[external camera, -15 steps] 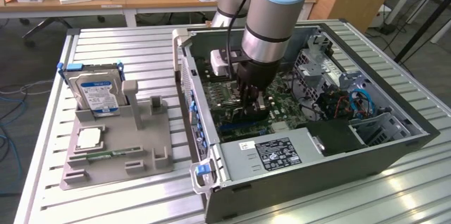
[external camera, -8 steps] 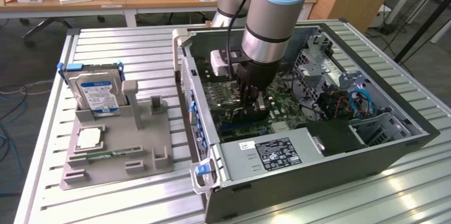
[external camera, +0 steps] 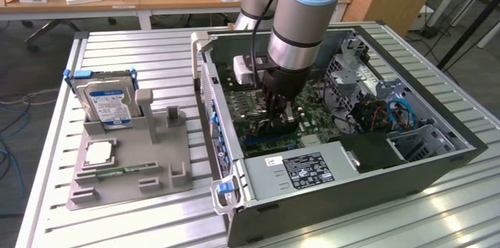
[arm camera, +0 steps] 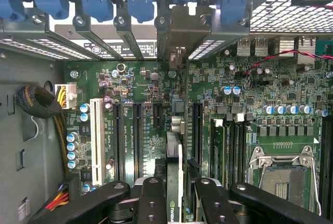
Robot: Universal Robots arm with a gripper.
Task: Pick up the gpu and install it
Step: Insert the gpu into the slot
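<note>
My gripper (external camera: 280,118) is lowered inside the open computer case (external camera: 461,143), over the green motherboard (arm camera: 135,78). It is shut on the gpu (arm camera: 175,153), which I see edge-on as a thin dark card running between the black fingers (arm camera: 151,193). The card's pale metal end bracket (arm camera: 177,31) stands at the case's rear slot openings, among the blue clips. The card lies in line with the long black expansion slots (arm camera: 138,135). Whether its lower edge sits in a slot I cannot tell.
A grey holder (external camera: 133,160) on the slatted table at the exterior view's left carries a silver blue-labelled hard drive (external camera: 105,99) and a narrow green memory stick (external camera: 117,171). Inside the case are the power supply (external camera: 305,169), blue cables (external camera: 399,110) and the processor socket (arm camera: 283,174).
</note>
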